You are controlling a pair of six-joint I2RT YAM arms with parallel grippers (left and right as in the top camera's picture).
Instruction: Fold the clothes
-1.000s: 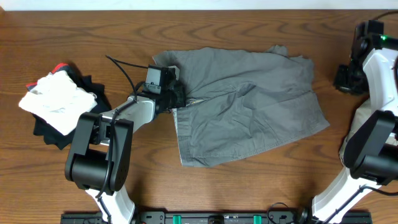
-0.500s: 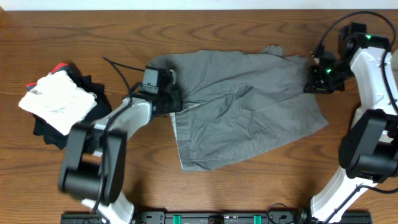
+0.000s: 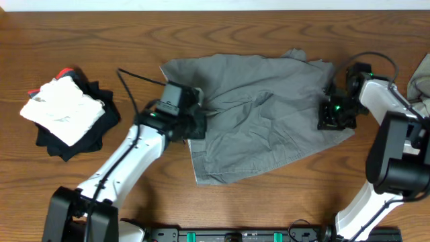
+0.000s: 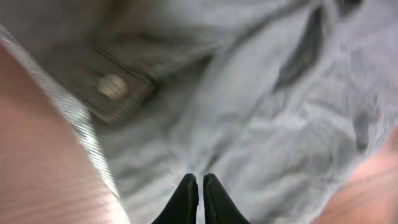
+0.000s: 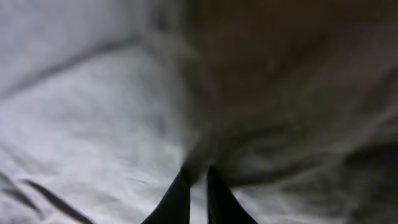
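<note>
We see a pair of grey shorts (image 3: 269,114) lying spread and rumpled in the middle of a wooden table (image 3: 235,27), waistband toward the left and leg hems toward the right. 2 robot arms reach over them from opposite sides.

The left gripper (image 3: 195,124) hovers above the waistband edge. In its wrist view the 2 black fingers (image 4: 186,196) are drawn together to a thin slit, with a ridge of grey cloth running up from the tips, but they are shut on nothing, above the fabric. A round button (image 4: 112,86) shows just up and left of them.

The right gripper (image 3: 330,115) rests on the shorts' right hem. Its wrist view is blurred, but the fingers (image 5: 177,196) are nearly together, with folds of cloth gathering at their tips.

Well apart at the far left lies a pile of white and black clothes (image 3: 64,111). A khaki-beige garment (image 3: 422,81) shows at the right edge.
</note>
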